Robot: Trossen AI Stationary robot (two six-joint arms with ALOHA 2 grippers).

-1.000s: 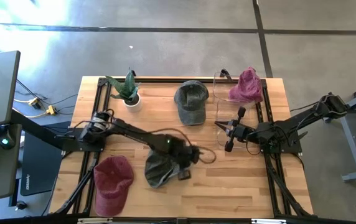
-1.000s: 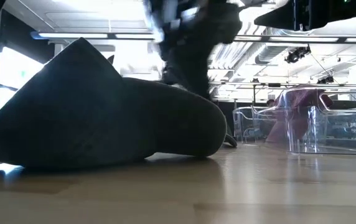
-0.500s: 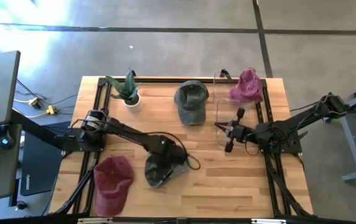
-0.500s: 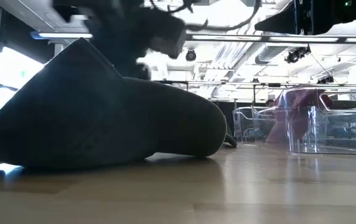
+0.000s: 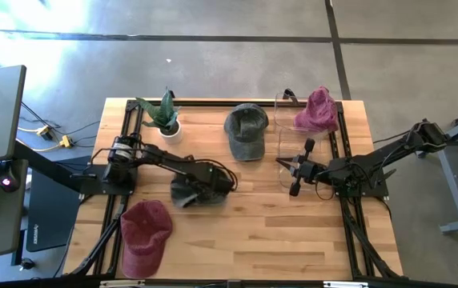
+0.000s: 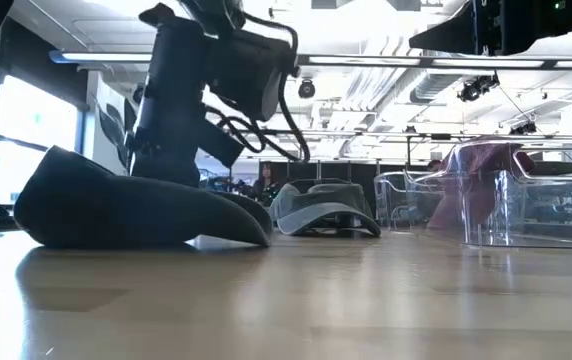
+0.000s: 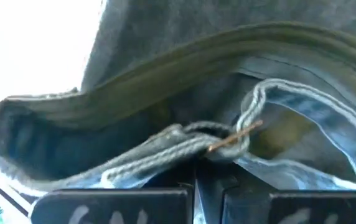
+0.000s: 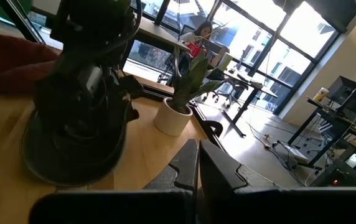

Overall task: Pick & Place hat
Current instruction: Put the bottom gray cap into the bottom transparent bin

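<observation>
A dark grey hat (image 5: 182, 193) lies on the wooden table left of centre. In the low view this hat (image 6: 116, 210) rests on the tabletop with its brim edge down. My left gripper (image 5: 203, 189) stands over its right end, pointing steeply down and shut on it. My right gripper (image 5: 293, 171) is shut and holds nothing. It hovers level at the table's right, beside the clear container (image 5: 289, 132). In the right wrist view the dark hat (image 8: 72, 149) lies under the left arm. My left gripper pinches the dark hat's rear opening at the adjustment strap (image 7: 218, 144) between its two shut fingers (image 7: 165, 198). It comes from above, slanting down. The hat lies below and beside the fingers, with its body on the table (image 6: 146, 225).
A red hat (image 5: 144, 234) lies near the front left. A grey-green hat (image 5: 247, 130) sits at the far middle. A pink hat (image 5: 317, 110) rests in the clear container at the far right. A potted plant (image 5: 163, 117) stands at the far left.
My left gripper has moved toward the table's far and left edges and turned to point steeply downward, staying shut. The dark hat has slid with it away from the near edge and now lies lower and flatter on the table.
</observation>
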